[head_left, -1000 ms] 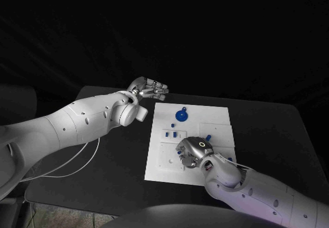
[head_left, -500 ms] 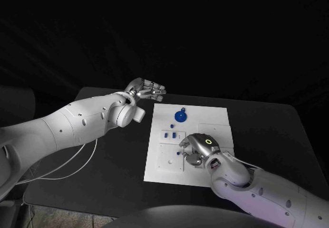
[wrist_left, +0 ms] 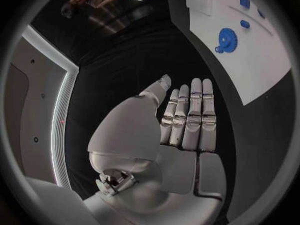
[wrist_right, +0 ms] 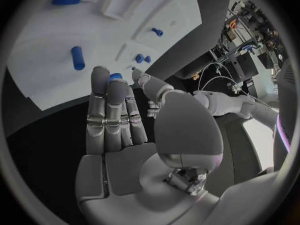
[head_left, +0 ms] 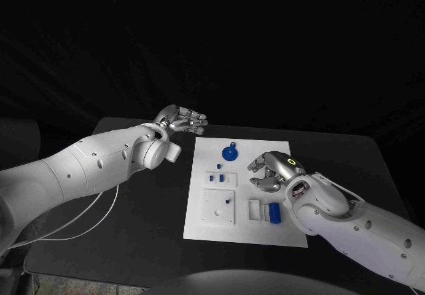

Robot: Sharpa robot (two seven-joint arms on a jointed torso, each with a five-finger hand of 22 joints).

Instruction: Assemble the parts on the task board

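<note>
The white task board [head_left: 266, 150] lies mid-table. A blue gear [head_left: 231, 152] sits at its far end; it also shows in the left wrist view [wrist_left: 226, 39]. Two small blue parts [head_left: 215, 177] stand in a raised plate, with a blue peg [head_left: 231, 199] nearer me. A blue cylinder [head_left: 274, 212] lies beside a white block [head_left: 255, 210]; the right wrist view shows another, thinner cylinder [wrist_right: 76, 58] lying free. My right hand [head_left: 270, 172] hovers over the board's right side, fingers straight and holding nothing [wrist_right: 115, 115]. My left hand [head_left: 182, 120] hangs off the board's far left corner, fingers extended and empty [wrist_left: 187, 120].
The black table [head_left: 354, 166] surrounds the board, with bare room left and right. A white cable [head_left: 88, 212] hangs under my left arm. The board's raised white plates [head_left: 218, 206] sit on both its halves.
My right hand has lifted off the board's near middle and moved away toward the far side. The blue cylinder and white block it covered now lie uncovered. The left hand has barely moved.
</note>
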